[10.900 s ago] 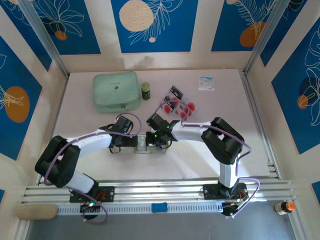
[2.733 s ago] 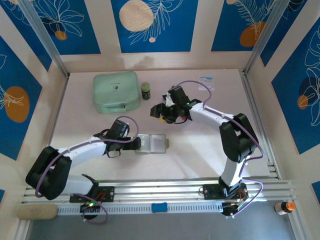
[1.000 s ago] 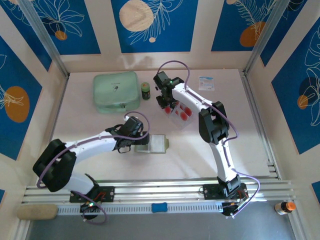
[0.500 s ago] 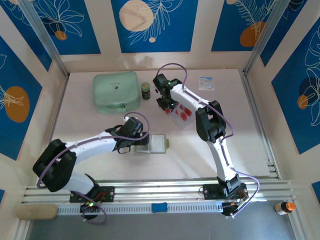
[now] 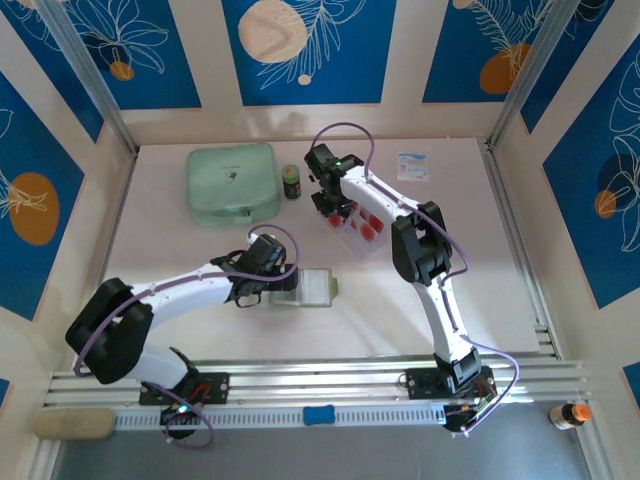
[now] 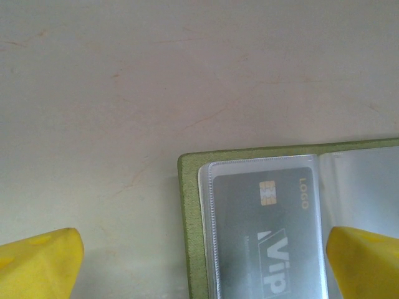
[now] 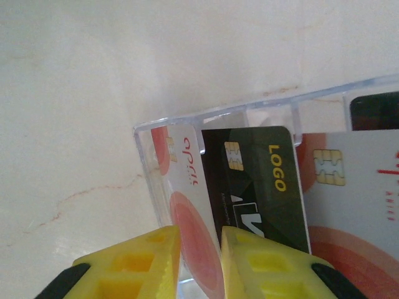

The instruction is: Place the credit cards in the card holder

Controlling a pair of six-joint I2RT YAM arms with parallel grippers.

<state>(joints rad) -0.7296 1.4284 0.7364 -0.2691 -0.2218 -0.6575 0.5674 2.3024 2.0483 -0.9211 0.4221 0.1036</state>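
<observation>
Pink tabletop (image 5: 170, 250) looked unchanged from a moment before. Since my earlier look, the right gripper (image 7: 201, 261) had gone from the card holder (image 5: 312, 288) to the clear tray (image 7: 249, 112), jaws narrowed onto a white credit card (image 7: 187, 205) in its end slot. My left gripper (image 5: 283, 287) stayed wide over the open holder's edge.

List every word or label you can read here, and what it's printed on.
"LOGO": grey card in a sleeve of the card holder.
"ViP": same grey card.
"LOGO", yellow: dark card in the clear tray.
Red lettering on the white card beside it: too unclear to read.
Print on the green case, small bottle and white packet: too small.
</observation>
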